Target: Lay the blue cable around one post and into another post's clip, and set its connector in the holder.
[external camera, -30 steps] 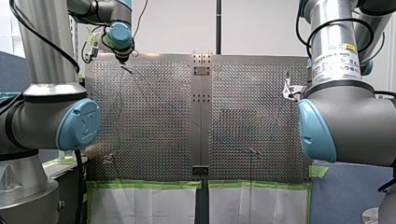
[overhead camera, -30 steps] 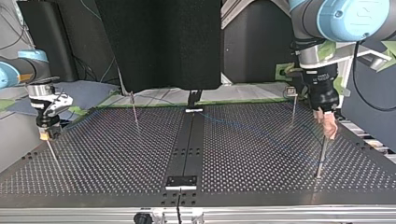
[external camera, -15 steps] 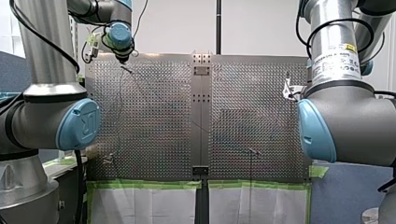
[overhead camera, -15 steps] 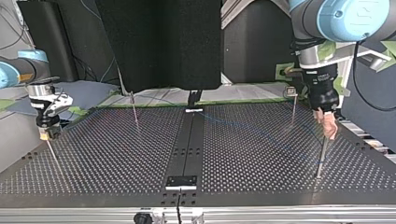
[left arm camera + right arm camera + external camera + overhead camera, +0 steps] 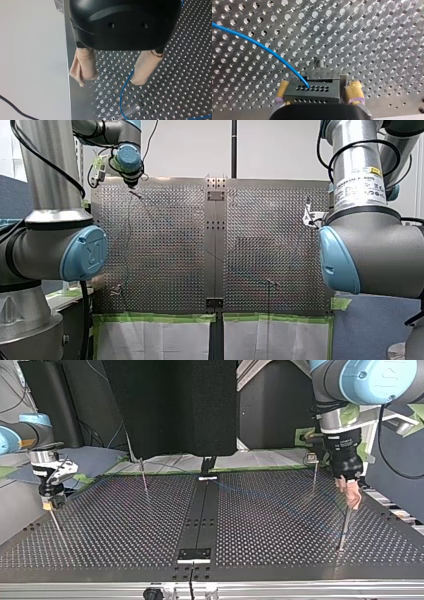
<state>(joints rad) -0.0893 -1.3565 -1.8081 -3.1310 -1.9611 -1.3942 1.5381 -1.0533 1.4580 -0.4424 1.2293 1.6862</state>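
At the right wrist: right jaws closed on the grey connector (image 5: 312, 91), with yellow pads (image 5: 353, 87) on its two sides.
Cable exit: blue cable (image 5: 262, 46) leaves the connector's perforated face and arcs away over the bench (image 5: 374, 37).
Seat: holder (image 5: 327, 73), judged to be the small toothed metal part just ahead of the connector; seating cannot be confirmed.
Left wrist: left jaws open, gripping nothing; the cable runs beside one beige pad (image 5: 145, 67), contact not determinable.
Routing: metal post (image 5: 131, 110) ahead of the left jaws, with the cable passing by it; wrap or clip engagement cannot be told.
Risk 1: the cable is unrestrained at the left jaws, so a pull from the right arm may lift it off the post.
Risk 2: cable stiffness may skew the connector against the holder and jam it.
Risk 3: the beige pad may snag the cable on withdrawal.
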